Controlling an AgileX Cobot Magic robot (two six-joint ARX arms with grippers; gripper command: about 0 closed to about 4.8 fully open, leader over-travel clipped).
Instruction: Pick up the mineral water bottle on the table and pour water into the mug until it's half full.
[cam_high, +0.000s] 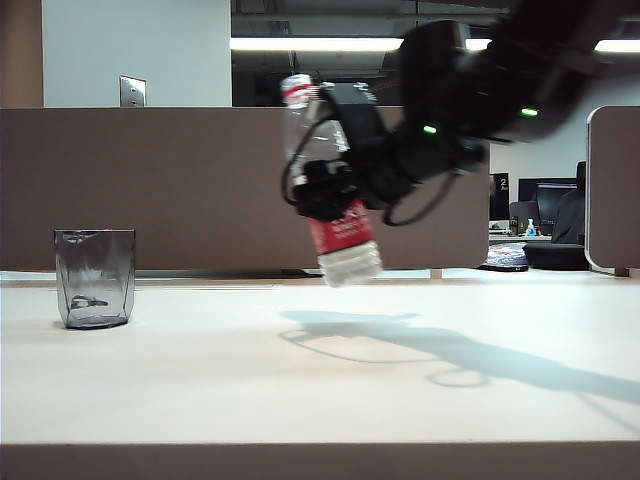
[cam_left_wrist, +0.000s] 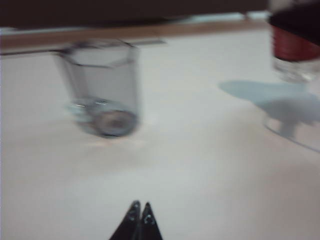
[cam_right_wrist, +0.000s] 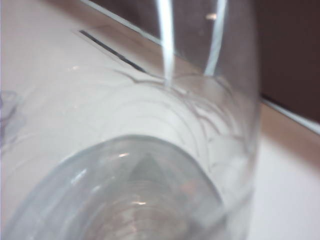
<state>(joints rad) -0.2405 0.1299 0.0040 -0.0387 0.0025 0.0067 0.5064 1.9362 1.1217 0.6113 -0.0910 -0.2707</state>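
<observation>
The right hand (cam_high: 325, 190) is gripping the water bottle (cam_high: 330, 190) around its middle, holding it tilted in the air above the tabletop (cam_high: 300, 380), well right of the mug (cam_high: 95, 278). The left hand (cam_left_wrist: 140, 212) is moving low near the mug, fingers pressed together and holding nothing. The mug is looking empty. The red ring at the neck could be a cap; if it is, no water would pour. A loose grip on the slick plastic could also let the tilted bottle slip.
</observation>
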